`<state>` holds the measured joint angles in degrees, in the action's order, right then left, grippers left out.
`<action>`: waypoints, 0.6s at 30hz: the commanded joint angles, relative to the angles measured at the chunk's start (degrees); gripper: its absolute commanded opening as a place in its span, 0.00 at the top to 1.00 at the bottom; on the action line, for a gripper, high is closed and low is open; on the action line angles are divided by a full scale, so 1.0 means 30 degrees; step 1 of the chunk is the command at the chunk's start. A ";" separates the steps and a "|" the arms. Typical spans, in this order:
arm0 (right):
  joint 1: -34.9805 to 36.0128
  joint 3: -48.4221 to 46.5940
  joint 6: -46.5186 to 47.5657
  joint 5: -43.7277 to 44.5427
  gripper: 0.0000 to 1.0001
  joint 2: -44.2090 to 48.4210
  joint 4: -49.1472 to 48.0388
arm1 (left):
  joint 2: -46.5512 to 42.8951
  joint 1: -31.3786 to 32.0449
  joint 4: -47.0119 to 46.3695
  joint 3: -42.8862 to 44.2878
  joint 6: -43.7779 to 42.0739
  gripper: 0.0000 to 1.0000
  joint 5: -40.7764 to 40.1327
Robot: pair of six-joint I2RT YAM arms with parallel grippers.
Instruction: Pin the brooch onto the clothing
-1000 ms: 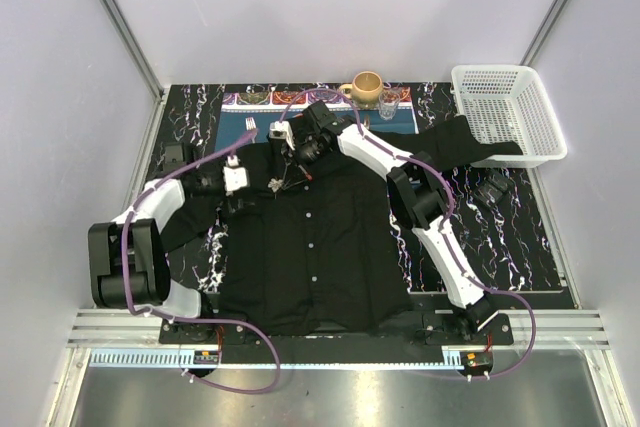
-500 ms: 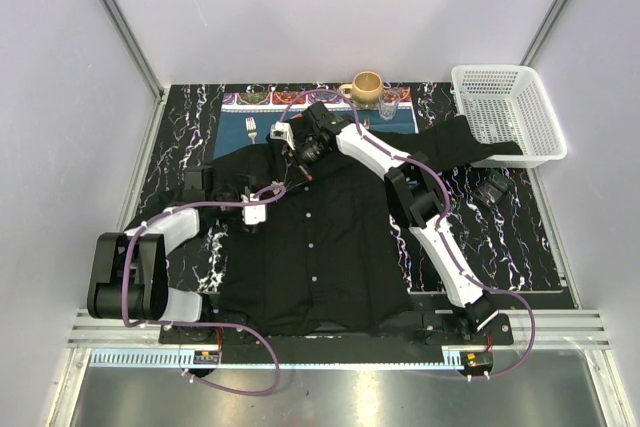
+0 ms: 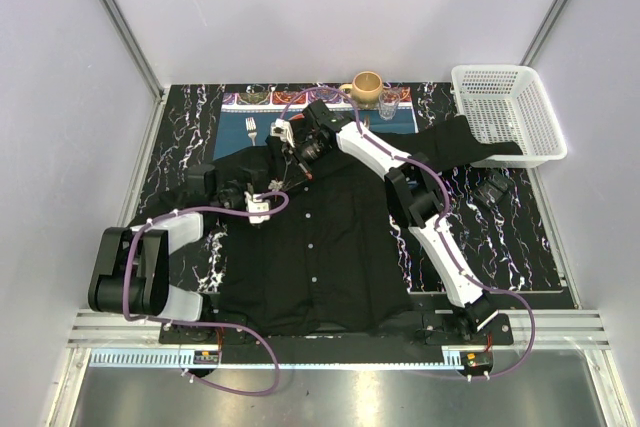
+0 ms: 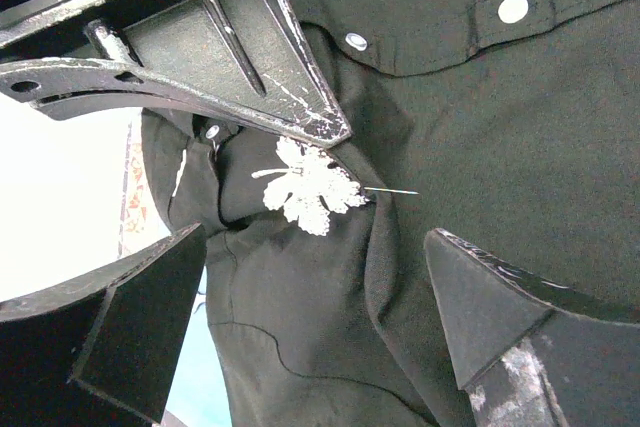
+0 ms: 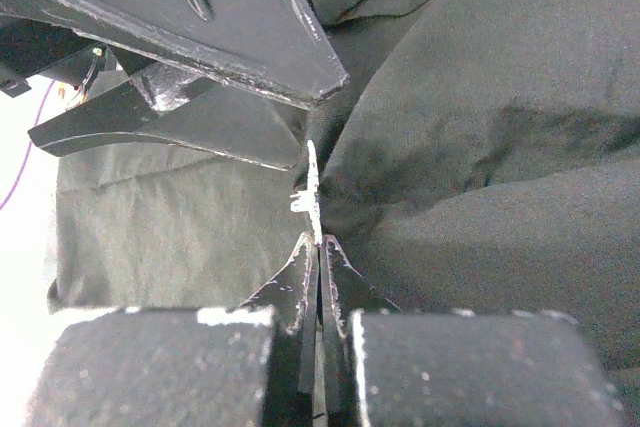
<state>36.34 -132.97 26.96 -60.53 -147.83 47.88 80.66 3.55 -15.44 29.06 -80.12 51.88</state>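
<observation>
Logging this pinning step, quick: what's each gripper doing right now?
Left gripper: open, jaws wide apart, holding nothing.
Right gripper: closed on the brooch.

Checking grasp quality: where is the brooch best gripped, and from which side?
Grip the brooch by its flat leaf edge, pinching across the thin faces from the side opposite its pin, which juts out over the shirt and should stay free.

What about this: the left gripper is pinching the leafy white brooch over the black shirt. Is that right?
Not quite. The right gripper is pinching the leafy white brooch over the black shirt; the right wrist view shows its fingertips shut on it. The left gripper is open.
</observation>
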 commanded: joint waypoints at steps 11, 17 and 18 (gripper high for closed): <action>-0.0042 -0.0941 -0.0081 -0.1326 1.00 -0.0206 0.0974 | 0.1822 0.0515 -0.1326 0.0772 -0.2327 0.01 0.1692; -0.0013 -0.1029 0.0007 -0.1561 1.00 -0.0264 0.1296 | 0.2204 0.0603 -0.2321 0.0919 -0.1685 0.01 0.1780; -0.0042 -0.1029 0.0094 -0.1561 1.00 -0.0265 0.1442 | 0.2320 0.0632 -0.2700 0.0948 -0.1248 0.01 0.1780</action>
<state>36.32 -133.40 26.98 -62.28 -148.27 50.35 86.72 5.15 -17.23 30.00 -84.20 52.56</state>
